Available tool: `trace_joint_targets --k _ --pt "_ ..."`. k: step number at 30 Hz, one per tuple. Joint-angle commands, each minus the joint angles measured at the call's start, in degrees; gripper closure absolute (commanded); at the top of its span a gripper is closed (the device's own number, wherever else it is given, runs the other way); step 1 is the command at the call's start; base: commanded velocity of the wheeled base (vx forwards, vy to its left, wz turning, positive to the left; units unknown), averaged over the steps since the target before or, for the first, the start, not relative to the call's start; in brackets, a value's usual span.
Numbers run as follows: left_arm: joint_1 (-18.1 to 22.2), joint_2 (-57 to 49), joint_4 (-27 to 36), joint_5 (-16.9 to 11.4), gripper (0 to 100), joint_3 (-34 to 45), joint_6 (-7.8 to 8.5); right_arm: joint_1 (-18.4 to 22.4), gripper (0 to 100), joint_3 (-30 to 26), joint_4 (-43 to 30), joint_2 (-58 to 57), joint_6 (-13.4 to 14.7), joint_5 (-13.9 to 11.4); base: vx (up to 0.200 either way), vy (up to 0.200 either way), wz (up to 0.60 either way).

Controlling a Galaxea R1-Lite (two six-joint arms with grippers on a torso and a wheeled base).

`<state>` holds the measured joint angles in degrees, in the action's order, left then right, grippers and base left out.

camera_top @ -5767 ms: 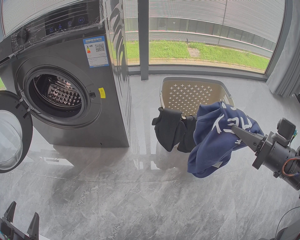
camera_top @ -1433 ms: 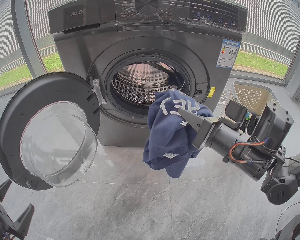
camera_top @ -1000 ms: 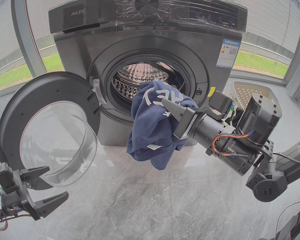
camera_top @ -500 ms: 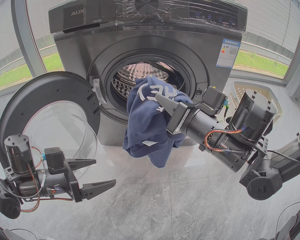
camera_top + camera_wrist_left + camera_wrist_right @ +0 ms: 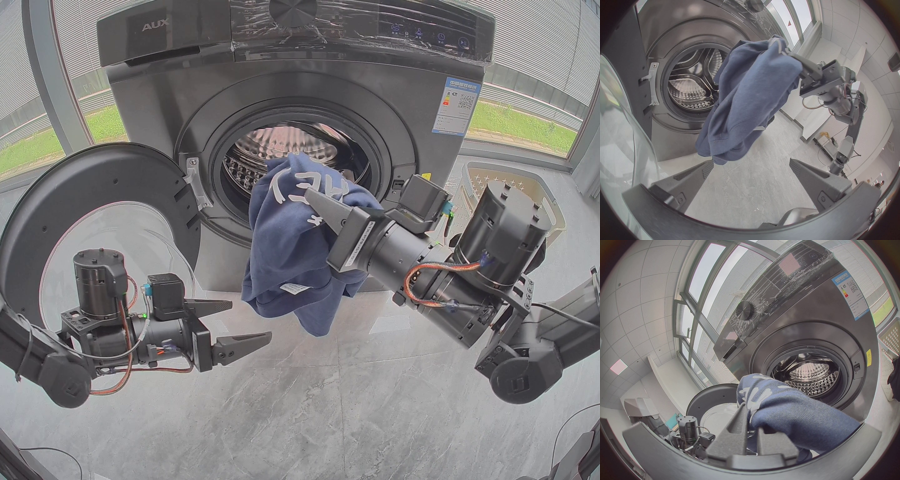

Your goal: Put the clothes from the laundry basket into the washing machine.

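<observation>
The right hand (image 5: 314, 202) is pressed together on a fold of a blue sweatshirt (image 5: 290, 250) with white print, pinching it near the top. The rest of the cloth hangs loose below the fingers. The sweatshirt hangs in the air just in front of the round opening of the washing machine (image 5: 300, 81), outside the drum (image 5: 275, 150). Its upper part covers the lower right of the opening and its hem hangs down over the front panel, above the floor (image 5: 312, 406).

The left hand (image 5: 249, 322) is spread wide and holds nothing. It sits low over the floor, below and to the left of the sweatshirt's hem, apart from the cloth, with its fingers pointing towards it.

The door (image 5: 94, 187) stands swung open to the left, behind the left arm, its clear bowl facing outward. The drum is shiny metal with rows of holes.

The laundry basket (image 5: 494, 178) stands on the floor to the right of the machine, partly hidden behind the right arm. In the right wrist view a dark cloth (image 5: 895, 379) hangs over its rim (image 5: 892, 337).
</observation>
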<state>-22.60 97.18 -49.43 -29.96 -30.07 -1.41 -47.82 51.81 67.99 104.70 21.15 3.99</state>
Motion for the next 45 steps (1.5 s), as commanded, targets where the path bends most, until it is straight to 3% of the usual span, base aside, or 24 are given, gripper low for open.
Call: trace_joint_targets --k 1,7,14,15,22,32,33,36,38,39,40,41,45 --pt "0.10 5.56 -1.46 0.08 0 -2.01 0.01 -0.69 100 -0.04 0.04 -0.12 -0.06 0.06 0.000 0.000 0.00" --pt "0.45 8.99 -3.21 0.08 0 -5.79 -0.08 -1.40 100 -0.13 0.22 -0.12 0.03 0.14 0.000 0.000 0.00" --pt "-0.16 11.27 -6.38 0.17 0 -8.42 -1.57 -1.40 100 -0.75 0.22 -0.03 0.03 0.23 0.000 0.000 0.00" --pt "-0.16 11.36 -6.47 0.26 100 -8.42 -1.57 -1.40 100 -0.75 0.22 -0.03 0.03 0.14 0.000 0.000 0.00" --pt "-1.13 11.63 -12.18 1.84 100 -6.31 -1.84 -1.40 100 -1.45 0.92 0.32 -0.06 0.23 0.000 0.000 0.00" --pt "-4.56 1.87 -22.64 1.93 100 7.22 -2.10 -0.78 100 -2.94 2.06 2.87 -0.23 0.23 0.000 0.000 0.00" --pt "-4.73 0.29 -23.60 1.93 100 8.45 -2.45 -0.78 0 -3.03 2.85 3.40 -0.32 0.23 0.000 0.000 0.00" --pt "-4.64 -2.44 -25.36 1.84 100 9.07 -3.68 -0.78 0 -5.14 2.59 3.66 -0.32 0.23 0.000 0.000 0.00" --pt "-4.73 -4.46 -26.94 1.75 100 8.63 -6.32 -0.60 0 -7.07 2.41 3.84 -0.32 0.23 0.000 0.000 0.00" --pt "-4.73 -4.63 -27.03 1.75 100 8.45 -6.50 -0.60 0 -7.25 2.33 3.84 -0.32 0.23 0.000 0.000 0.00" --pt "-4.82 -5.69 -27.65 1.84 100 6.87 -9.40 -0.43 0 -8.83 2.24 4.37 -0.50 0.23 0.000 0.000 0.00" --pt "-4.91 -6.13 -27.82 1.93 100 5.82 -10.36 -0.43 0 -9.80 2.24 4.46 -0.58 0.23 0.000 0.000 0.00" --pt "-4.82 -6.83 -28.00 2.10 100 3.79 -11.68 -0.43 0 -12.70 2.15 4.72 -1.73 -0.03 0.000 0.000 0.00"
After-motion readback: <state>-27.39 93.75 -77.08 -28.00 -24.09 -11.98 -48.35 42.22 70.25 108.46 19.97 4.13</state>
